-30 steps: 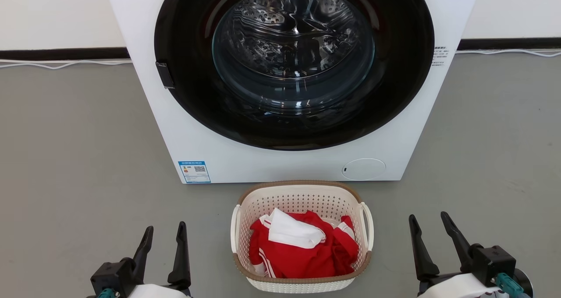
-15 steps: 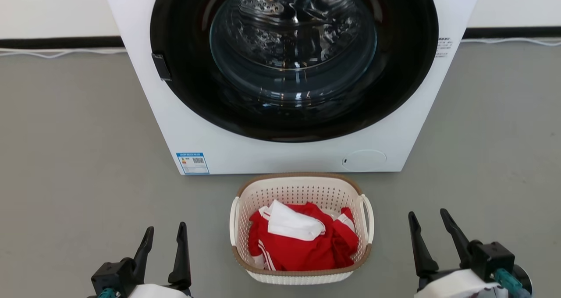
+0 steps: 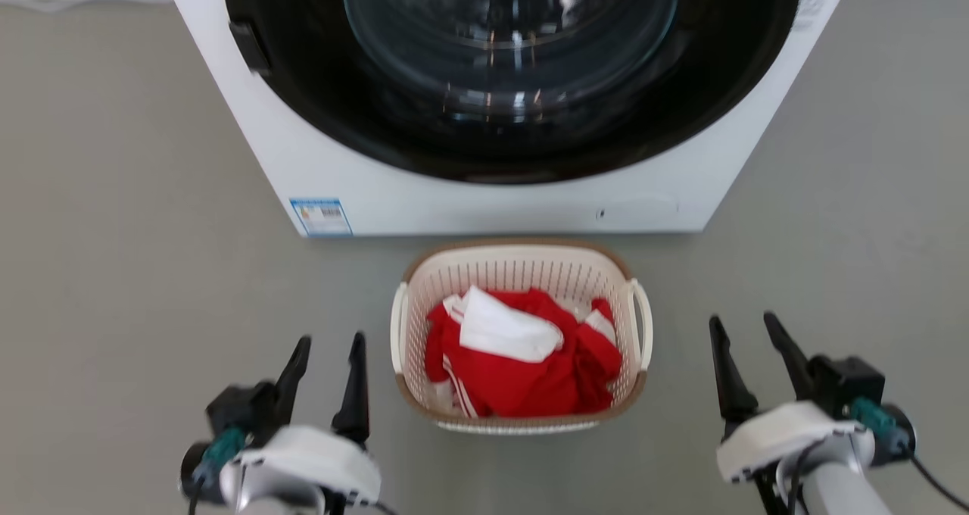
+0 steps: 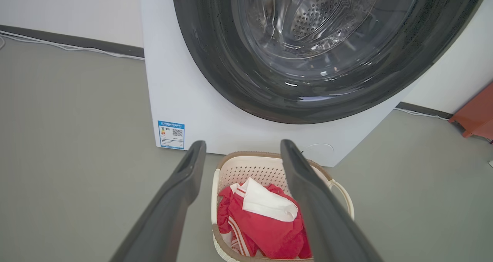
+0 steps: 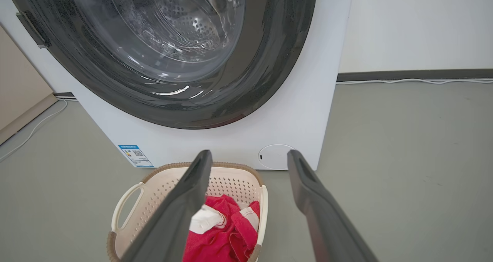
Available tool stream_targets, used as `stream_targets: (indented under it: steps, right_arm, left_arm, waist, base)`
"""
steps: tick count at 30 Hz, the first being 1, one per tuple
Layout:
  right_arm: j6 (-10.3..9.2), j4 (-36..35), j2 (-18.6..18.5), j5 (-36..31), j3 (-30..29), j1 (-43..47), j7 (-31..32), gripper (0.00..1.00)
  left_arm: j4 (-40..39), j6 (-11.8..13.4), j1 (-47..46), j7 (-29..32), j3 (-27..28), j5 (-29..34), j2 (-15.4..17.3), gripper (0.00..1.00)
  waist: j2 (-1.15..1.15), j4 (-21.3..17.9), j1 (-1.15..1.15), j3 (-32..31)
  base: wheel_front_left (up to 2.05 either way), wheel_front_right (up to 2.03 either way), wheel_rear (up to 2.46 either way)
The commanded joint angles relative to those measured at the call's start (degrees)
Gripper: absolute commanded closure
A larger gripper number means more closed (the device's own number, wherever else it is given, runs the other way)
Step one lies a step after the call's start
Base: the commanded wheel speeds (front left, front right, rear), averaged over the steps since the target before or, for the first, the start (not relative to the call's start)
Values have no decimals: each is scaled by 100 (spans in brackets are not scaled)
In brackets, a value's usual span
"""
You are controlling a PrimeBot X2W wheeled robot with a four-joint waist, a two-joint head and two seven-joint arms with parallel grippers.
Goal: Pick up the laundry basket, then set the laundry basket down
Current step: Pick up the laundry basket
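I'm eyeing the laundry basket, sitting on the grey floor just in front of the washing machine, between my grippers. The left gripper and right gripper are both hanging with fingers spread apart, touching nothing. It's cream perforated plastic with a brown woven-look rim and red-and-white clothes inside. I'm judging it light and stiff but slightly flexy, so I'm aiming for the white loop handles.

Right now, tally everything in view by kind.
Washing machine: 1
Laundry basket: 1
Clothes pile, red and white: 1 (piece count unclear)
Grippers: 2 (left gripper, right gripper, both open)
Total: 5
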Motion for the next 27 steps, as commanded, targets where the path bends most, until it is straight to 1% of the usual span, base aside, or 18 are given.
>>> stream_targets:
  steps: [1,7,14,15,22,27]
  right_arm:
    - [35,-23,-24,-42,117,-305,-81,0]
    - [35,254,-24,-90,106,-871,-81,0]
    - [35,496,-24,-201,73,-1498,-81,0]
    - [35,496,-24,-201,73,-1498,-81,0]
    - [35,741,-24,-375,-60,-1997,-81,0]
    - [35,863,-24,-384,-155,-2260,-81,0]
  left_arm:
    - [44,39,-437,-60,65,-75,50,0]
    - [582,54,-1168,-60,-138,-194,50,0]
    - [1007,75,-1944,-60,-403,-253,50,0]
    - [1007,75,-1944,-60,-403,-253,50,0]
    - [1561,163,-2718,-60,-707,-346,50,0]
    - [1893,250,-3158,-60,-846,-374,50,0]
  waist:
    - [0,25,0,362]
    - [0,-12,0,1053]
    - [0,-17,0,1892]
    - [0,-17,0,1892]
    - [0,11,0,2557]
    - [0,59,0,2933]
  base:
    - [0,0,0]
    - [0,0,0]
    - [0,0,0]
    - [0,0,0]
    - [0,0,0]
    - [0,0,0]
